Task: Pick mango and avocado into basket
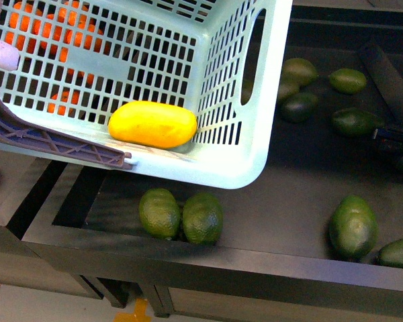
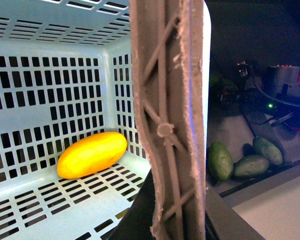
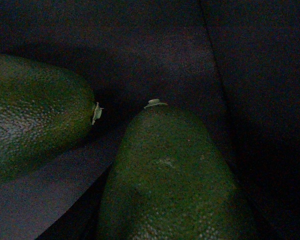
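Note:
The pale teal basket (image 1: 235, 157) hangs tilted over the dark bin, with the yellow mango (image 1: 152, 124) lying on its floor. The mango also shows in the left wrist view (image 2: 91, 154). My left gripper (image 2: 177, 225) is shut on the basket's brown arched bar (image 2: 167, 115), which crosses the front view at lower left (image 1: 47, 142). My right gripper is shut on a dark green avocado (image 3: 170, 185) that fills the dim right wrist view; its fingers do not show. The right arm (image 1: 393, 87) reaches in at the far right.
Several loose avocados lie in the dark bin: a pair under the basket (image 1: 181, 215), two at front right (image 1: 353, 227), others at the back (image 1: 349, 80). A second avocado (image 3: 35, 120) lies beside the held one. Orange fruits (image 1: 54, 30) show behind the basket's lattice.

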Robot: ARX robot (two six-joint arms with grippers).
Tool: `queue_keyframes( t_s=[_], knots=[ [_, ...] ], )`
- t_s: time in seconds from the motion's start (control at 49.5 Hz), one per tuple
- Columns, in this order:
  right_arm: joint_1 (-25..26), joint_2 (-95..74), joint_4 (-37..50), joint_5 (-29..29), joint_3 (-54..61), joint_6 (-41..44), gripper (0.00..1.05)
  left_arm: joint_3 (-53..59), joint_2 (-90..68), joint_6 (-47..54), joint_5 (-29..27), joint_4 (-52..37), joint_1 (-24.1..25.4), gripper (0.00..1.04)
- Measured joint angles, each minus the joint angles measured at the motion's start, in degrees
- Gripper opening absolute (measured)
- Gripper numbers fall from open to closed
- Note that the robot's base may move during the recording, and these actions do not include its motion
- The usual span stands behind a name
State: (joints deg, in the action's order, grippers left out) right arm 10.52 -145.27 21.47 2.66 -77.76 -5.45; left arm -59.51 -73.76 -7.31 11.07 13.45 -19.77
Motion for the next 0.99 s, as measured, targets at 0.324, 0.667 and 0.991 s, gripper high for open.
queue_keyframes(
  t_s=[0.324,0.667,0.991],
  knots=[
    [0.2,1.5,0.9,1.4,1.7,-1.4,0.54,0.0,0.0,0.0,0.0,0.0,0.0,0.08],
    [0.3,11.4,2.0,3.7,6.0,-3.5,0.54,0.0,0.0,0.0,0.0,0.0,0.0,0.08],
    [-2.8,30.0,1.0,7.7,11.6,-6.2,0.54,0.0,0.0,0.0,0.0,0.0,0.0,0.08]
  ],
)
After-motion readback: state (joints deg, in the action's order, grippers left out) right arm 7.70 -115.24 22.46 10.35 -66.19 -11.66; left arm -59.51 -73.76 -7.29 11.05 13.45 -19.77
